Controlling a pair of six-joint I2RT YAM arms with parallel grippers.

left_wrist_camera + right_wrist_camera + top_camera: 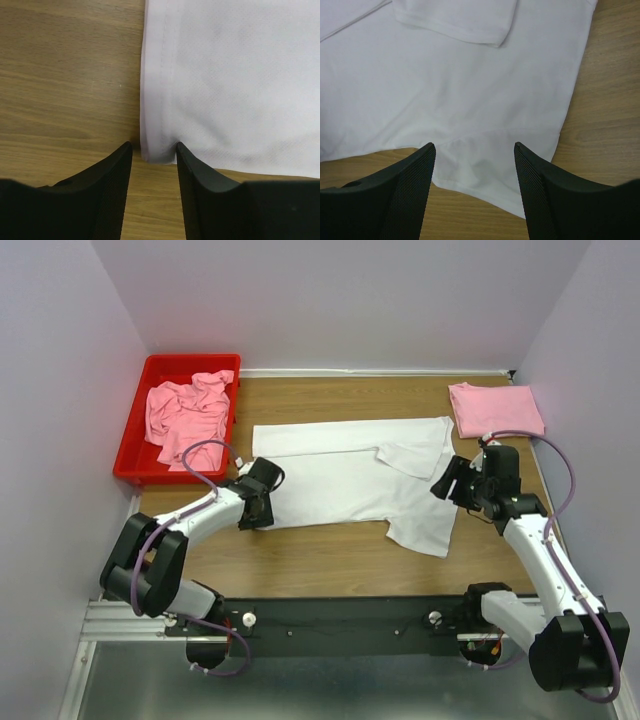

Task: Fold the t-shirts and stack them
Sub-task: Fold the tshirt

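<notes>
The left tool [152,146] stands partly open, its two dark fingers [107,192] low over the worktop [65,75] with a narrow gap between them; in that gap lies the near left corner of the white t-shirt [335,485]. The right-hand fingertip is at the hem's edge, the other just clear of it, so the cloth is straddled and not pinched.

The right tool [475,146] is spread wide, holding nothing; it hovers above the shirt's right end, where the near edge of the cloth runs out onto bare wood below its fingertips, and a sleeve [455,20] lies folded inward over the body just beyond.

The white t-shirt lies flat across the middle of the worktop between the two arms, its long side running left to right.

Farther out, a folded pink t-shirt [495,410] sits at the far right corner, close beside the white one; at the far left stands the red bin [190,359] with crumpled pink t-shirts [188,415] heaped inside it.
</notes>
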